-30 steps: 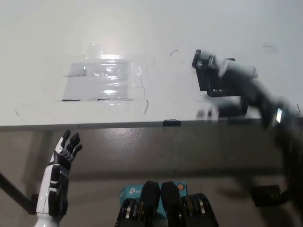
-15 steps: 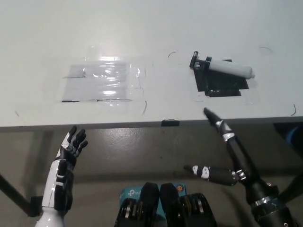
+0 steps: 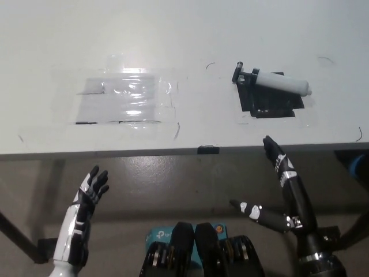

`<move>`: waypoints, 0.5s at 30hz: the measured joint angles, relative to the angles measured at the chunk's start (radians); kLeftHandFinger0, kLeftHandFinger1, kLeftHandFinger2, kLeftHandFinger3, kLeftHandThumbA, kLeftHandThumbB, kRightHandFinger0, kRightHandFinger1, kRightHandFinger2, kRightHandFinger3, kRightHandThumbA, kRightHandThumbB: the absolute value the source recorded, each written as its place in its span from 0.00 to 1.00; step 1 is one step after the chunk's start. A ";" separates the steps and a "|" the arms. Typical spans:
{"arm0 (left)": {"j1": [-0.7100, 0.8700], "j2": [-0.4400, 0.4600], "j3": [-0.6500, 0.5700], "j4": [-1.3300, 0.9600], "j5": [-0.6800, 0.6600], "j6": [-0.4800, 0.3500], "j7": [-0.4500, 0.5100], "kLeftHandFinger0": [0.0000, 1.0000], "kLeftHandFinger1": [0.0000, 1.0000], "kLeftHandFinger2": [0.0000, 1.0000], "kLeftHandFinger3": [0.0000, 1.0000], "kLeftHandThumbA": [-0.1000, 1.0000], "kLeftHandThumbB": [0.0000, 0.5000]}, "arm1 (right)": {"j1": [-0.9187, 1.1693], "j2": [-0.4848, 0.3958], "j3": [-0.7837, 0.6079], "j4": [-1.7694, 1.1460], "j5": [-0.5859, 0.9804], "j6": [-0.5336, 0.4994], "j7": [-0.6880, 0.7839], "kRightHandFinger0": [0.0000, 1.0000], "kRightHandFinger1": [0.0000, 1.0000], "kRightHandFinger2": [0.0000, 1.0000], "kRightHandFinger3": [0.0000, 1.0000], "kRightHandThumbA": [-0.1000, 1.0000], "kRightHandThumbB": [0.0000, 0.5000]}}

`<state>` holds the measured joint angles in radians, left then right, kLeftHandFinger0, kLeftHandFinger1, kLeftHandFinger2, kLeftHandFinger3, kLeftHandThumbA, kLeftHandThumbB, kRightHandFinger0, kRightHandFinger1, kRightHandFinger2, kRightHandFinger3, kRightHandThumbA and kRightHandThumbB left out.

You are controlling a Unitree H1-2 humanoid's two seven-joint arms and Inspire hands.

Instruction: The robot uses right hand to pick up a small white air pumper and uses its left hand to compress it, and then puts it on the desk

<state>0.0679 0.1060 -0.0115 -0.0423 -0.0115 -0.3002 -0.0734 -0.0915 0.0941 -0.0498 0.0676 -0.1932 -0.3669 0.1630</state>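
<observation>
The right hand (image 3: 282, 190) hung below the near edge of the worktop (image 3: 190, 34), fingers spread apart and holding nothing, one long finger reaching up toward that edge and another stretched sideways toward the left hand. Up and slightly beyond it, well onto the worktop, the small white air pumper (image 3: 275, 82) lay on its side across the top of a black square patch (image 3: 271, 102), its black handle end pointing away toward the left-hand side. Nothing stood between the right hand and the pumper except the worktop's edge itself. The left hand (image 3: 91, 190) rested well apart on the other side, also below the edge, fingers apart and empty. Above it on the worktop lay a shiny taped clear sheet (image 3: 128, 99), with bare surface all around.
</observation>
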 measured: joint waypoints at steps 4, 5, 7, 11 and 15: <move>0.010 0.000 0.002 0.055 0.001 -0.017 -0.001 1.00 1.00 1.00 1.00 1.00 0.41 | 0.029 -0.001 0.018 0.040 0.012 -0.023 -0.020 1.00 1.00 1.00 1.00 1.00 0.37; 0.014 0.001 0.003 0.062 0.000 -0.022 -0.001 1.00 1.00 1.00 1.00 1.00 0.40 | 0.034 -0.001 0.021 0.044 0.012 -0.024 -0.026 1.00 1.00 1.00 1.00 1.00 0.34; 0.023 0.003 0.008 0.076 -0.005 -0.031 -0.002 1.00 1.00 1.00 1.00 1.00 0.35 | 0.052 -0.004 0.032 0.060 0.012 -0.027 -0.039 1.00 1.00 1.00 1.00 1.00 0.32; 0.025 0.010 0.020 0.107 -0.012 -0.045 -0.002 1.00 1.00 1.00 1.00 1.00 0.36 | 0.062 -0.025 0.066 0.087 0.011 -0.030 -0.061 1.00 1.00 1.00 1.00 1.00 0.37; 0.022 0.012 0.037 0.132 -0.010 -0.053 0.001 1.00 1.00 1.00 1.00 1.00 0.36 | 0.062 -0.048 0.096 0.108 0.010 -0.033 -0.087 1.00 1.00 1.00 1.00 1.00 0.40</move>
<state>0.0903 0.1181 0.0259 0.0898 -0.0217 -0.3536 -0.0728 -0.0299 0.0462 0.0464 0.1751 -0.1827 -0.4004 0.0756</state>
